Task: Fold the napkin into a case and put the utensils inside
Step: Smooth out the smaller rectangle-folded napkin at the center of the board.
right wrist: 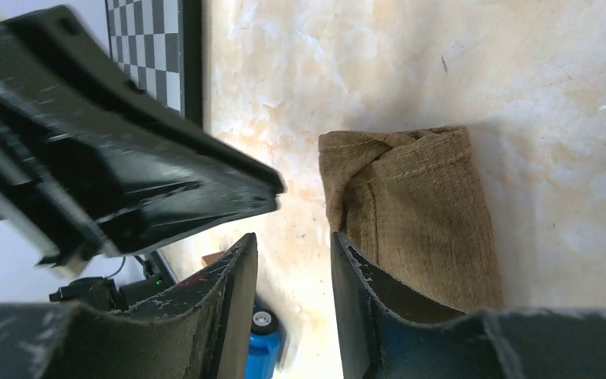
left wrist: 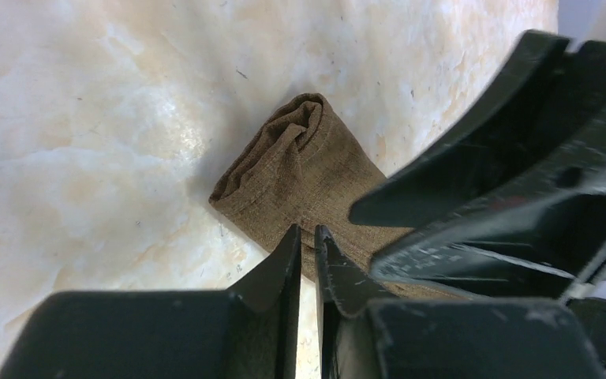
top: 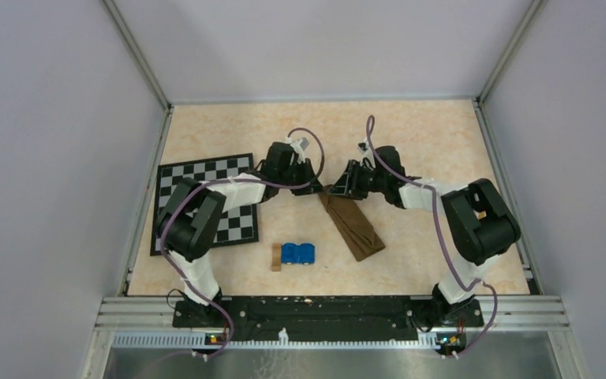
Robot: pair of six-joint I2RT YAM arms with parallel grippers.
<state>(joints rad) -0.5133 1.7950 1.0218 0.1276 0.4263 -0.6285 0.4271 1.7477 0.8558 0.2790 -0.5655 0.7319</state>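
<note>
Left wrist, case (left wrist: 300, 170) partly hidden behind left gripper (left wrist: 306, 237)

A robotics lab cell: aluminium rails (top: 136, 51) and plain grey walls (top: 39, 142) enclose a marble-patterned table (top: 410, 134).

No readable text, labels, brands or numbers in any view. The case (top: 353, 225), checkered mat (top: 205, 201), blue toy car (top: 298, 253) and wooden block (top: 276, 257) show no markings.

brown napkin (top: 355, 227), black-and-white checkered mat (top: 239, 225), blue car (top: 298, 253)
</note>
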